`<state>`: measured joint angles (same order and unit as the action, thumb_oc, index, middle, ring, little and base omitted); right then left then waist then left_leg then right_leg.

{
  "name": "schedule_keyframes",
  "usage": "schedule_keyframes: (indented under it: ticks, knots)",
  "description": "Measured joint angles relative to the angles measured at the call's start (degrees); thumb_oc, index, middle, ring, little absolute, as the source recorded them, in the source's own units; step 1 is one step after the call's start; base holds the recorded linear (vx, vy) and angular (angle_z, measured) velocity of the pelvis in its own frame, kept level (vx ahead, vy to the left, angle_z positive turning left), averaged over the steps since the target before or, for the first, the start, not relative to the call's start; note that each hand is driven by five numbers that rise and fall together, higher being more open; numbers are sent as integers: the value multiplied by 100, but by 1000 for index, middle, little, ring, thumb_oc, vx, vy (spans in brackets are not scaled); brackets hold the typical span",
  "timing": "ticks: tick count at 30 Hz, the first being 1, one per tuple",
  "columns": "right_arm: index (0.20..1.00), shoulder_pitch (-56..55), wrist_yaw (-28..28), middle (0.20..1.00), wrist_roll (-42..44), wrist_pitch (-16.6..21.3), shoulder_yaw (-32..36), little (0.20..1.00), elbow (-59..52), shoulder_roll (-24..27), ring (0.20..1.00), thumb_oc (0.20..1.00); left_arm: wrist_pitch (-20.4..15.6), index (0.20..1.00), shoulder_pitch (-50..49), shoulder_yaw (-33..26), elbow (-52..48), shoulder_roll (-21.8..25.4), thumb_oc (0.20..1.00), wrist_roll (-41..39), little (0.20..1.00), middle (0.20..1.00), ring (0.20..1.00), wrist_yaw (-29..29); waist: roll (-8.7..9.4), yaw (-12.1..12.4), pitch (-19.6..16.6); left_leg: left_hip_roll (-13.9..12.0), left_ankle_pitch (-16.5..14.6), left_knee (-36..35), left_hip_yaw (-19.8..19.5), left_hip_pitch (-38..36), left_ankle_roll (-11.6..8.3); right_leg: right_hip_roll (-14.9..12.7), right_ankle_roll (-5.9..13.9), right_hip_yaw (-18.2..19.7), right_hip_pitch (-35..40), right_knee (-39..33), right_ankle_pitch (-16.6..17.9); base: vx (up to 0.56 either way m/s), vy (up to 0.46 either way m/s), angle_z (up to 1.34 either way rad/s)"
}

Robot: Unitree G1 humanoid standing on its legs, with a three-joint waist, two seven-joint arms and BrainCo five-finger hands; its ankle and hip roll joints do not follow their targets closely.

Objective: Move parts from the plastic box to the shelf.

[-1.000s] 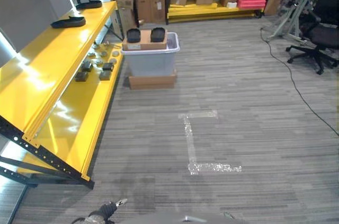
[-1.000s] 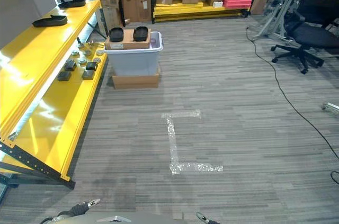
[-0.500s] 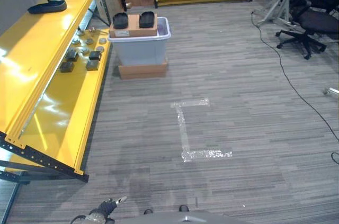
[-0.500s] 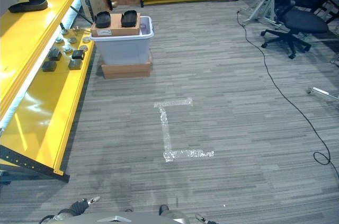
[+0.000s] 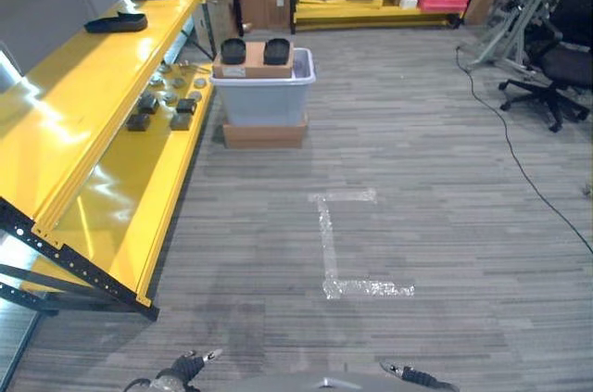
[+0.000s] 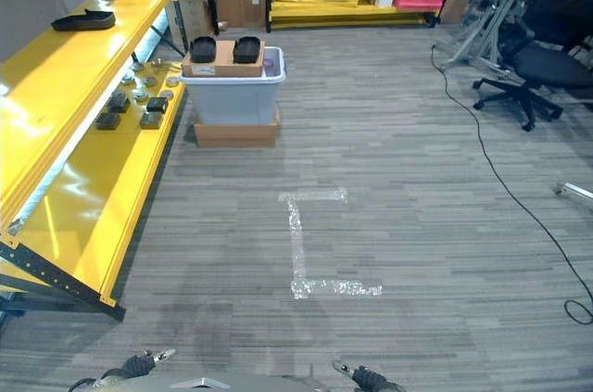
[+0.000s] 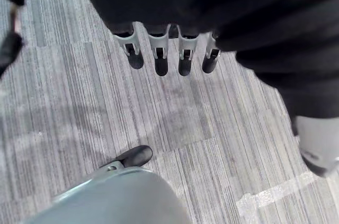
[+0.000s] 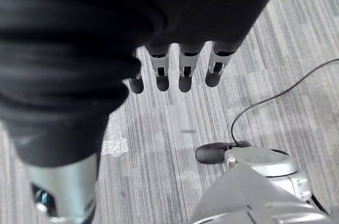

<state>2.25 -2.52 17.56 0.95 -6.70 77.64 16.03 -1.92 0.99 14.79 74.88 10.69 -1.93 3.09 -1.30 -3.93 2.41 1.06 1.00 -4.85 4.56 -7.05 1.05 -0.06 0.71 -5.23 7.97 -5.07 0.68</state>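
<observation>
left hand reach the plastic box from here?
Probably not. The left hand hangs open and empty at the near edge of the left eye view, while the plastic box sits far ahead across the floor, beside the yellow shelf. Nothing blocks the path; the robot looks too far away and would need to walk closer.

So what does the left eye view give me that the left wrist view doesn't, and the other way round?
Left eye view alone: the long yellow metal shelf with small dark parts on its lower level, the pale grey plastic box, the brown cardboard box across its rim carrying two black moulded parts, and the black office chair.

Left wrist view alone: the left hand close up, fingers straight, holding nothing.

Both: the grey striped floor, the silver tape marks and the left hand.
</observation>
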Motion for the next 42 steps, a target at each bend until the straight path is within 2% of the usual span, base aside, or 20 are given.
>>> schedule_keyframes:
  ticks: [8, 11, 13, 14, 15, 16, 18, 20, 22, 24, 27, 28, 30, 33, 34, 36, 37, 38, 40, 42]
  knots:
    - [1000, -106, -112, 1000, -9, -75, -40, 1000, 215, -9, 1000, 1000, 3, 1000, -50, 0, 12, -5, 1000, -2, 1000, 1000, 1000, -18, 29, 51, -89, 50, 8, -1, -96, 107, 8, -45, -4, -95, -80, 36, 0, -5, 89, 6]
    - [1000, -127, -112, 1000, -87, -118, -48, 1000, 225, 18, 1000, 1000, 3, 1000, 38, 6, 13, -7, 1000, -4, 1000, 1000, 1000, -23, -75, 43, -59, 115, 51, 16, -118, 235, 81, -103, 35, -113, -222, 139, 14, -69, 213, 3]
    - [1000, 20, -111, 1000, -262, -117, -224, 1000, 240, 83, 1000, 1000, 5, 1000, 220, 96, 96, -47, 1000, -5, 1000, 1000, 1000, -44, -208, 51, 161, 37, 55, -1, -87, 275, 204, -92, 239, -80, -791, 1143, -156, -109, 226, -18]
    - [1000, 210, -111, 1000, -419, -108, -319, 1000, 186, 91, 1000, 1000, 19, 1000, 400, 157, 126, 5, 1000, 1, 1000, 1000, 1000, -99, -239, -47, 317, 22, 126, 31, -19, 300, 223, -123, 366, 44, -1412, 2301, -232, -57, 191, -26]
    - [1000, 500, -107, 1000, -454, -101, -497, 1000, 164, 47, 1000, 1000, 7, 1000, 666, 335, 114, 279, 1000, 9, 1000, 1000, 1000, -98, -47, -136, 580, 167, 132, 31, 42, 283, 359, -303, 750, 359, -2302, 3875, -184, 102, 125, -11]
    - [1000, 553, -107, 1000, -454, -92, -497, 1000, 147, 36, 1000, 1000, 7, 1000, 755, 347, 110, 359, 1000, 12, 1000, 1000, 1000, -98, 64, -181, 693, 216, 160, 28, 42, 304, 411, -352, 896, 426, -2483, 4152, -87, 239, 17, -13]
    - [1000, 542, -67, 1000, -456, -121, -402, 1000, -161, 15, 1000, 1000, 10, 1000, 845, 37, 61, 537, 1000, 10, 1000, 1000, 1000, -99, 82, -129, 863, 221, 3, -9, 185, 354, 269, -392, 795, 112, -2557, 3653, -291, 215, -91, -31]
    - [1000, 466, -65, 1000, -458, -66, -378, 1000, -167, 38, 1000, 1000, 31, 1000, 872, -263, 153, 544, 1000, -43, 1000, 1000, 1000, -63, 180, -65, 802, 206, -20, -5, 266, 407, 224, -471, 719, -358, -2265, 2133, -317, 136, -89, -44]
    - [1000, 491, -64, 1000, -595, -80, -382, 1000, -12, 54, 1000, 1000, 58, 1000, 917, -277, 210, 597, 1000, -108, 1000, 1000, 1000, -74, 210, -111, 767, 252, -8, -8, 322, 417, 207, -546, 772, -339, -2084, 1286, -140, 236, -169, -4]
    - [1000, 304, -67, 1000, -668, -119, -380, 1000, 67, -10, 1000, 1000, 60, 1000, 938, -170, 199, 578, 1000, -127, 1000, 1000, 1000, -89, 178, -178, 708, 243, 11, -8, 178, 398, 171, -463, 594, 202, -1931, 1252, -36, 308, -211, 31]
    - [1000, 135, -69, 1000, -666, -122, -385, 1000, 211, -64, 1000, 1000, 56, 1000, 785, -148, 46, 502, 1000, -139, 1000, 1000, 1000, -85, 144, -186, 443, 205, -28, 32, 52, 386, 22, -389, 378, 102, -1584, 965, 114, 260, -253, 38]
    - [1000, 5, -58, 1000, -670, -113, -388, 1000, 212, -191, 1000, 1000, -5, 1000, 521, -107, -6, 268, 1000, -148, 1000, 1000, 1000, -89, 129, -182, 320, 60, -269, 1065, -20, 616, -488, -256, 76, -20, -991, 448, 151, 100, -158, 50]
    - [1000, -13, -69, 1000, -675, -114, -441, 1000, 227, -108, 1000, 1000, -31, 1000, 481, -112, 121, 85, 1000, -149, 1000, 1000, 1000, -105, 203, -64, 205, 84, -215, 2190, -12, 1110, -677, -375, -65, -45, -796, 290, 325, 99, -115, 23]
    - [1000, 207, -62, 1000, -683, -91, -677, 1000, 211, 151, 1000, 1000, 0, 1000, 527, -4, 103, -39, 1000, -149, 1000, 1000, 1000, -103, 186, 81, 236, 132, -141, 3692, -495, 1848, -886, -349, -213, -185, -478, 67, 286, 249, -75, 13]
    - [1000, 389, -62, 1000, -705, -88, -713, 1000, 179, 173, 1000, 1000, -5, 1000, 438, -5, 97, -14, 1000, -148, 1000, 1000, 1000, -112, 182, 140, 254, 143, -235, 3431, -434, 1870, -794, -323, -130, -121, -389, 35, 160, 414, -4, 10]
    - [1000, 636, -63, 1000, -783, -80, -790, 1000, 198, 261, 1000, 1000, -44, 1000, 388, -12, 50, -19, 1000, -149, 1000, 1000, 1000, -103, 188, 269, 274, 142, -153, 1351, -417, 1541, -606, -326, -51, 8, -371, -6, 54, 339, 18, -20]
    - [1000, 757, -58, 1000, -797, -68, -790, 1000, 184, 312, 1000, 1000, -46, 1000, 372, -18, 78, -24, 1000, -138, 1000, 1000, 1000, -102, 112, 290, 317, 135, 119, 338, -484, 1462, -580, -246, -30, 31, -311, -3, 41, 321, 6, -22]
    - [1000, 854, -52, 1000, -813, -62, -787, 1000, 174, 363, 1000, 1000, -42, 1000, 368, -12, 122, -48, 1000, -131, 1000, 1000, 1000, -105, 16, 302, 399, 95, 340, -56, -623, 1532, -567, -152, 50, 26, -230, -8, -33, 312, 7, -11]
    - [1000, 941, -44, 1000, -858, -41, -786, 1000, 147, 435, 1000, 1000, -25, 1000, 193, 73, 227, -59, 1000, -96, 1000, 1000, 1000, -136, -118, 451, 481, -54, 801, -49, -566, 1765, -592, 73, -137, 154, -50, -11, -198, 369, 61, -48]
    - [1000, 930, -1, 1000, -886, 11, -778, 1000, 183, 414, 1000, 1000, 42, 1000, 5, 58, 389, -55, 1000, -5, 1000, 1000, 1000, -136, -124, 543, 481, -97, 946, -31, -497, 1741, -533, 154, -181, 334, 117, -11, -331, 201, 57, -60]
